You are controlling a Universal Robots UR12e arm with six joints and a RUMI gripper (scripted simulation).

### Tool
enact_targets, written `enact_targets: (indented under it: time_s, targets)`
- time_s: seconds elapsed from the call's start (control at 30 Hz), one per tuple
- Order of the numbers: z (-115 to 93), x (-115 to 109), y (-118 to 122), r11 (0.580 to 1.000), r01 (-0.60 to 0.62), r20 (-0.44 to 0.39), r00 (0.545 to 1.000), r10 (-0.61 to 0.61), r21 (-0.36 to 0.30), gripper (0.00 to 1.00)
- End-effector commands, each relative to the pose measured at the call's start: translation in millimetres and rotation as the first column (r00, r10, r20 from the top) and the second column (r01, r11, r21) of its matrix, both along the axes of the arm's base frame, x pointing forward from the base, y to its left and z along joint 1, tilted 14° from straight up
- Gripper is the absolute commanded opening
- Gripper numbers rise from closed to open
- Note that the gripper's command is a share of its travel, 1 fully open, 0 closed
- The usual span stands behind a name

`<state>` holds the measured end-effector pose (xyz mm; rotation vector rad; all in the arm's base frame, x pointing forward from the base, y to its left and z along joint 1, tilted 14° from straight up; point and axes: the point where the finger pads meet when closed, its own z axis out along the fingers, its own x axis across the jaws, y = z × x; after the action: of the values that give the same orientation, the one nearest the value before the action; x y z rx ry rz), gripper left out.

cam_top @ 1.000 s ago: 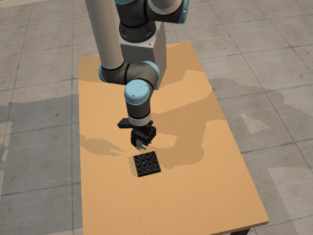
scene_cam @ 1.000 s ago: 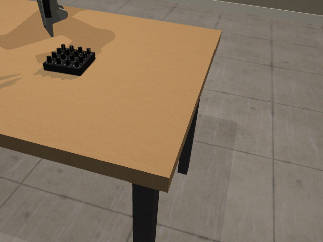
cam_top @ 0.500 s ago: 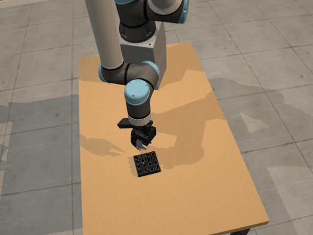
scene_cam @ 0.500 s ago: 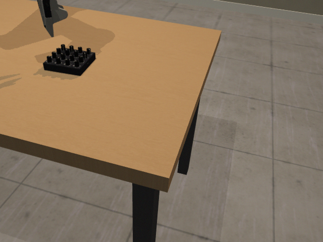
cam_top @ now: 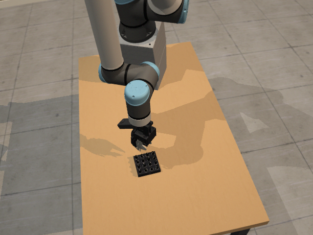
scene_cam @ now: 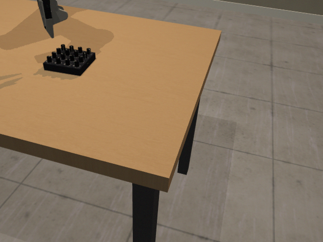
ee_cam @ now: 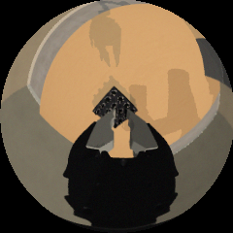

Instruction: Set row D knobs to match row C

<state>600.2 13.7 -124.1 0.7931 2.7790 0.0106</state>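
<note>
The black knob box (cam_top: 146, 163) lies on the wooden table, its square top set with rows of small black knobs. It also shows in the exterior view (scene_cam: 68, 60) and in the wrist view (ee_cam: 115, 106), where it is turned like a diamond. The knob marks are too small to read. My gripper (cam_top: 141, 146) hangs in the air above the box's far edge and touches nothing. Its fingertips (scene_cam: 50, 32) point down, well clear of the knobs. In the wrist view the two grey fingers stand a narrow gap apart with nothing between them.
The arm's grey base block (cam_top: 145, 48) stands at the far end of the table. The table's right edge (scene_cam: 208, 75) drops to the tiled floor. Arm shadows fall across the table around the box.
</note>
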Motion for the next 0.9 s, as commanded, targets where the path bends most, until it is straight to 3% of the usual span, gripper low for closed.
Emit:
enact_targets:
  time_s: [0.0, 0.87]
  targets:
    - [-3.1, 1.1, -0.2, 1.0, 0.0, 0.001, 1.0, 0.0, 0.0, 0.11]
    - [-29.6, 7.8, -1.6, 1.0, 0.0, 0.001, 1.0, 0.0, 0.0, 0.11]
